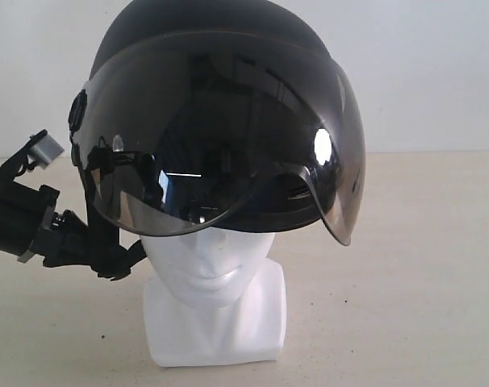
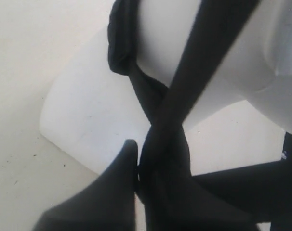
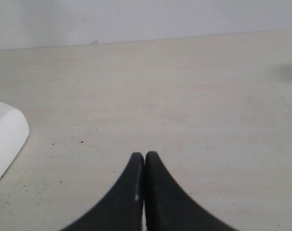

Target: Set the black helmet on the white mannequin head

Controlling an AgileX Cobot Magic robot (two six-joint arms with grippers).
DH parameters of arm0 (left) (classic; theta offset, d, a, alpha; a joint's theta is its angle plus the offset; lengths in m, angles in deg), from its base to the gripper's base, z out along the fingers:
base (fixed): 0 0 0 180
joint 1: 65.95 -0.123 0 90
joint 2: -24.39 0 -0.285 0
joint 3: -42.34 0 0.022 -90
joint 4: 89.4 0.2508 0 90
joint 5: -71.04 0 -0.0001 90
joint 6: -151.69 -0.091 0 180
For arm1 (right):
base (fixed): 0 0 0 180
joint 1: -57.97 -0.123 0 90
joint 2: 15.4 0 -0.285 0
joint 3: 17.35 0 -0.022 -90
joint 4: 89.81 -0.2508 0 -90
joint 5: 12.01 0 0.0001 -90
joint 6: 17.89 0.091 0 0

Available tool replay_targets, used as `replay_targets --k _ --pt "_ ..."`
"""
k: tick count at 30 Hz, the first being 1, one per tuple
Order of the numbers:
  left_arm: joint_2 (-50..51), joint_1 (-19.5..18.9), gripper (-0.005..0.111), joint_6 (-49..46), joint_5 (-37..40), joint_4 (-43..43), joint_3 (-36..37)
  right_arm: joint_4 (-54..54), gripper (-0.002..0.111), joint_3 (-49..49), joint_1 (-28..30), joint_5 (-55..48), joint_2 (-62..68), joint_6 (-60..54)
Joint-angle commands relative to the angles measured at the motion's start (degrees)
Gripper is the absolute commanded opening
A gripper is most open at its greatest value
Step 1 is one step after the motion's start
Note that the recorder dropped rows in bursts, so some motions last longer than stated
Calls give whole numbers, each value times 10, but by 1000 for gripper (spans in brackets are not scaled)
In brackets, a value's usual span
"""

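The black helmet (image 1: 220, 48) sits on top of the white mannequin head (image 1: 212, 266), its smoky visor (image 1: 228, 145) down over the upper face so only nose, mouth and chin show, and the head stands upright on the pale surface (image 3: 208, 96). The left gripper (image 1: 107, 258) is at the helmet's side beside the neck, its jaws closed tight with the helmet's black strap (image 2: 204, 62) caught at their tips. The right gripper (image 3: 144, 159) hangs over bare surface, well away from the head, jaws pressed together, holding nothing.
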Motion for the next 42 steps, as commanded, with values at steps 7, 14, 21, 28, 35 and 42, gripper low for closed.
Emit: replay_targets --k 7,14,21,28,35,42 --pt "-1 4 4 13 -68 42 5 4 0 0 1 5 -3 -1" --pt "-1 4 4 16 -86 42 5 4 0 0 1 5 -3 -1" --pt "-1 4 4 16 -111 40 5 4 0 0 1 7 -3 -1" --pt "-1 4 4 24 -132 42 5 4 0 0 1 7 -3 -1" --pt "-1 3 4 27 -165 34 4 4 0 0 1 7 -3 -1" --pt "-1 3 4 5 -184 -1 2 4 0 0 1 7 -3 -1"
